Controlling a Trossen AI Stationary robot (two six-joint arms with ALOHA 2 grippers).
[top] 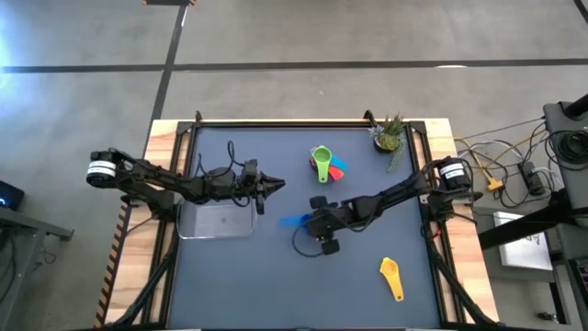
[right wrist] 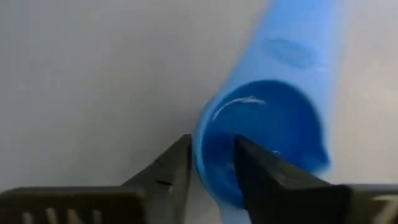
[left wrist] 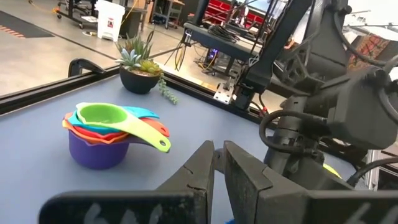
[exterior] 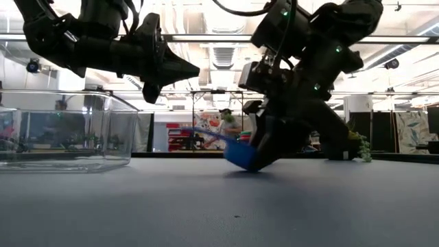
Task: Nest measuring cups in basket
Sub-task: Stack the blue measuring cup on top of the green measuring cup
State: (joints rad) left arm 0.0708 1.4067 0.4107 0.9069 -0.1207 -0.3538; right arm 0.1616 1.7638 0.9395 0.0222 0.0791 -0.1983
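A blue measuring cup (top: 294, 222) is at the table's middle, tilted, with my right gripper (right wrist: 211, 165) closing on its bowl. Farther back stands a nested stack of measuring cups (left wrist: 102, 127): purple at the bottom, lime green (top: 322, 164) on top. A yellow cup (top: 392, 277) lies alone at the near right. The clear basket (top: 219, 222) stands at the left. My left gripper (top: 276, 184) hovers shut beside the basket's far right corner, holding nothing. My right gripper straddles the blue cup's bowl wall at the rim (right wrist: 200, 155), on the side away from the handle, one finger inside the bowl (right wrist: 255, 171) and one outside. The fingers slant down from the table's right. The cup is tilted, its handle (exterior: 202, 133) raised toward the left and its bowl (exterior: 240, 159) low at the table.
A small potted plant (top: 390, 136) stands at the far right corner. The table has a raised black rail (top: 303, 122) around it. Bare dark mat lies between the blue cup and the basket and along the near edge.
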